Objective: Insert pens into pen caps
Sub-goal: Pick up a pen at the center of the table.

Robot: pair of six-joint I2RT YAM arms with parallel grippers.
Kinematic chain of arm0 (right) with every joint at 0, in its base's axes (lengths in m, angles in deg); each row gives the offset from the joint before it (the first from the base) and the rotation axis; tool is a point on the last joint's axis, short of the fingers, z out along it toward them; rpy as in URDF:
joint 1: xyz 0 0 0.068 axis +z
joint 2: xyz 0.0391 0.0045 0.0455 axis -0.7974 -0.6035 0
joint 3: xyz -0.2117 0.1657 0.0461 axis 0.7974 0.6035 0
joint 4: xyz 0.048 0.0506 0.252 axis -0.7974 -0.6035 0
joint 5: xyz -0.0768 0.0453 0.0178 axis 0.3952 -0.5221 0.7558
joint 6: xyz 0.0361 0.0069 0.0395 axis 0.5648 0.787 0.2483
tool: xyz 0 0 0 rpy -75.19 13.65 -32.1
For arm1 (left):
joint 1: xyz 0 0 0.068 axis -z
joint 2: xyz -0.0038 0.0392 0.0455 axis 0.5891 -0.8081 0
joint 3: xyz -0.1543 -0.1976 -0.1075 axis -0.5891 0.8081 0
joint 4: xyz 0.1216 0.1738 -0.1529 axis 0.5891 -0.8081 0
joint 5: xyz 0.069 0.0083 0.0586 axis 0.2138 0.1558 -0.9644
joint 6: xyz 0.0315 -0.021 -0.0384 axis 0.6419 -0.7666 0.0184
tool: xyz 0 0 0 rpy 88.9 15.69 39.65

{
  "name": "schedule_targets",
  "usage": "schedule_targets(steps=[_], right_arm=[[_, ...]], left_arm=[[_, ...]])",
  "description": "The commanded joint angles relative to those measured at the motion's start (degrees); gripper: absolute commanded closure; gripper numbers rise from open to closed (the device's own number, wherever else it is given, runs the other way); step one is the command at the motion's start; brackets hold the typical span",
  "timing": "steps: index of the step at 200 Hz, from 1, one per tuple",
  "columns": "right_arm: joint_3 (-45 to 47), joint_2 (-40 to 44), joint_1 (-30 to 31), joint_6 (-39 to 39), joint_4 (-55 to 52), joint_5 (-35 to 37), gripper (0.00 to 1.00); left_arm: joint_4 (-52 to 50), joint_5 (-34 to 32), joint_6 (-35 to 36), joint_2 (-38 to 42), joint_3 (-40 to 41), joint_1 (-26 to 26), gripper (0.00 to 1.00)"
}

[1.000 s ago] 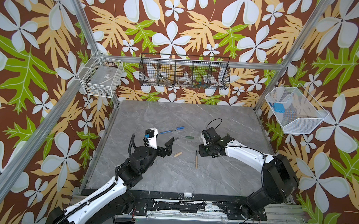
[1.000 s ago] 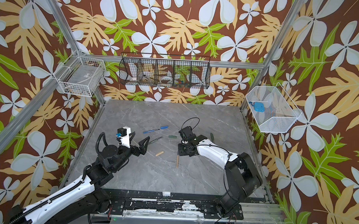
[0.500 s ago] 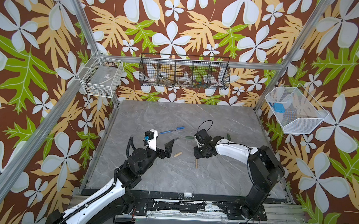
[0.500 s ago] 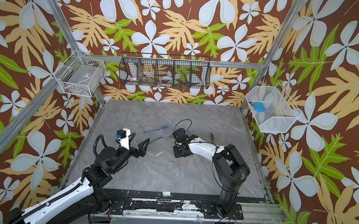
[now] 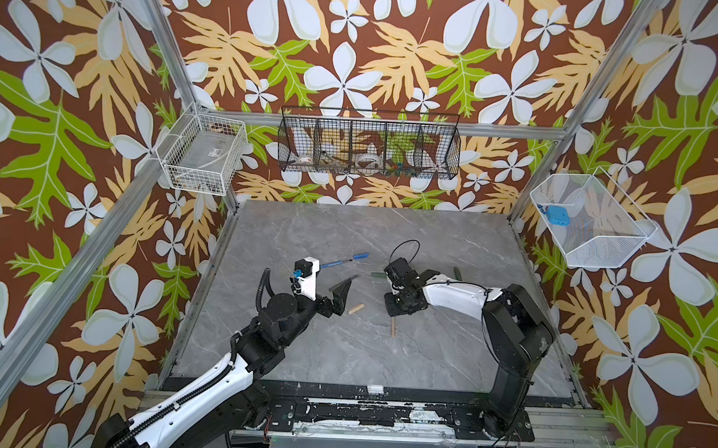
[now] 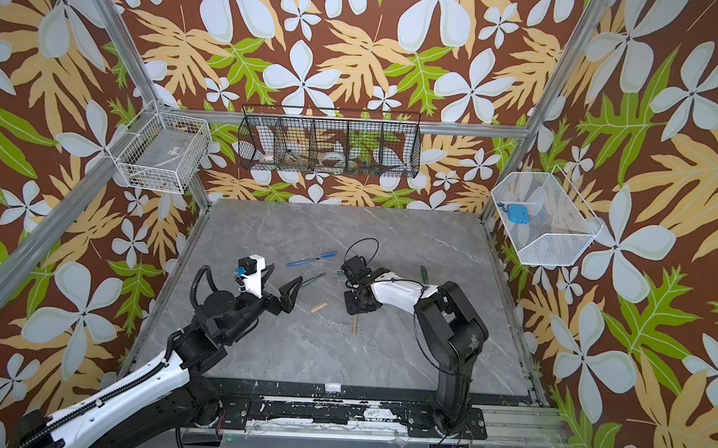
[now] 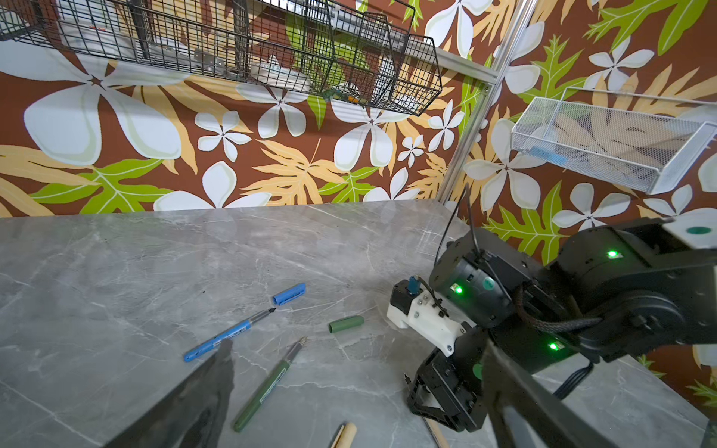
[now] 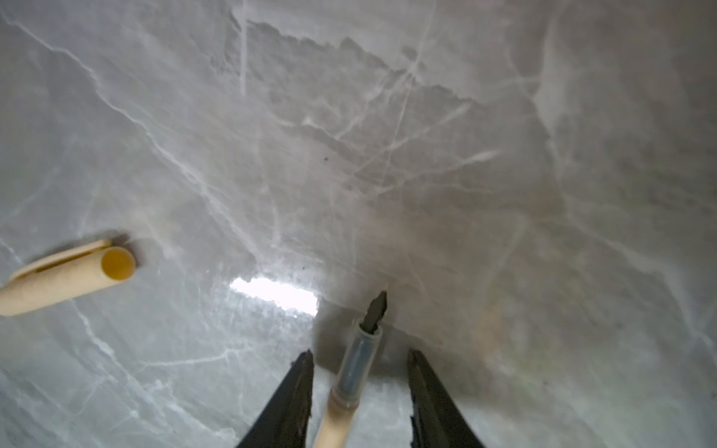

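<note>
The right end effector (image 8: 361,353) was seen low over the grey marbled surface (image 5: 343,365), its jaws partly open and set astride the slim tan pen (image 8: 351,388). A narrow gap was visible on one side of the barrel and a wider one on the other, so nothing was gripped. The pen's dark tip was pointed away from the wrist, and the short tan tube cap (image 8: 66,277) was seen lying near it, not touching. The left end effector (image 6: 280,280) was held above the surface, jaws spread wide and empty. Beyond it, the blue stick pen (image 7: 229,337) was seen with its tip just beside the blue cap (image 7: 289,293). A dark green pen (image 7: 267,388) and a dark green cap (image 7: 346,324) were seen lying apart.
</note>
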Motion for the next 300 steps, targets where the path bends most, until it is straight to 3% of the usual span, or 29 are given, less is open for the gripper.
schedule_targets(steps=[1,79,237,300], right_arm=[[-0.49,-1.13,0.23,-0.44,-0.15,0.61,0.59],[-0.57,-2.58,0.21,-0.38,-0.91,1.09,0.78],[1.96,-0.41,1.12,1.40,-2.92,0.97,0.76],[1.44,-1.94,1.13,1.21,-1.38,0.18,0.85]], left_arm=[[0.82,0.40,0.73,0.67,-0.46,-0.05,0.00],[-1.09,0.08,0.91,1.60,0.16,-0.05,0.00],[-1.76,5.26,-1.00,-0.31,-0.76,-0.05,0.00],[-2.32,6.26,-1.24,-0.95,-0.74,-0.05,0.00]])
